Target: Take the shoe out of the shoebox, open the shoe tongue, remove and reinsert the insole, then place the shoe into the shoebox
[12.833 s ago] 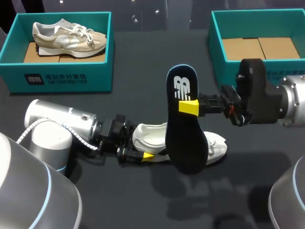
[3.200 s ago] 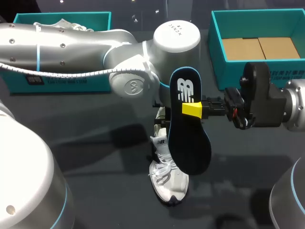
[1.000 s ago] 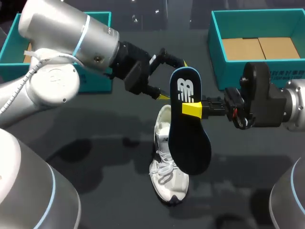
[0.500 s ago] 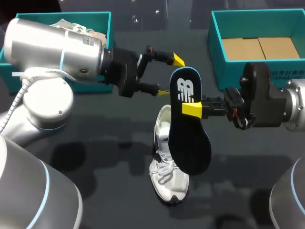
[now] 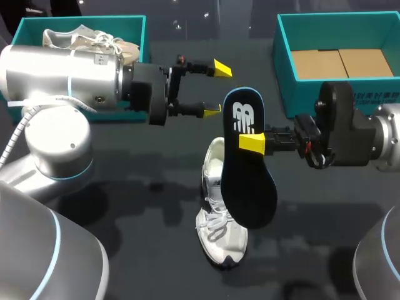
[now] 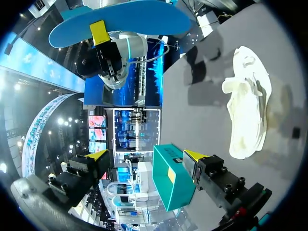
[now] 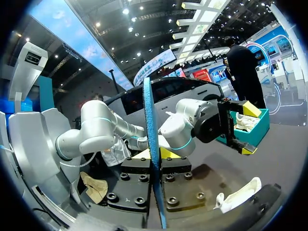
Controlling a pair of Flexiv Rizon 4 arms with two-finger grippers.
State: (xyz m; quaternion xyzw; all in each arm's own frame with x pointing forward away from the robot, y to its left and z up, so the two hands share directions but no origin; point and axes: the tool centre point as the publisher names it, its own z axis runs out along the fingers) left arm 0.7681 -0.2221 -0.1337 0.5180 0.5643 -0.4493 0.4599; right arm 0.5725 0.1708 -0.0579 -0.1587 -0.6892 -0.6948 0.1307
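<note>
A dark insole [image 5: 248,175] with a blue rim hangs upright above the table, and my right gripper [image 5: 250,142] is shut on its middle. In the right wrist view the insole [image 7: 151,144] stands edge-on between the fingers of that gripper [image 7: 155,154]. Below it a white shoe [image 5: 215,215] lies on the black table, toe towards the front edge. My left gripper [image 5: 217,89] is open and holds nothing, level with and just left of the insole's top end. The left wrist view shows the shoe [image 6: 248,113] and the insole's blue underside [image 6: 120,21] ahead of the left gripper [image 6: 147,155].
A teal shoebox [image 5: 94,20] at the back left holds a second, beige shoe [image 5: 94,42]; my left arm partly hides it. An empty teal shoebox [image 5: 282,62] with a cardboard floor stands at the back right, behind my right arm.
My left arm has risen, and its open gripper now points right. The right arm and the insole have not moved, but the shoe has been turned.
</note>
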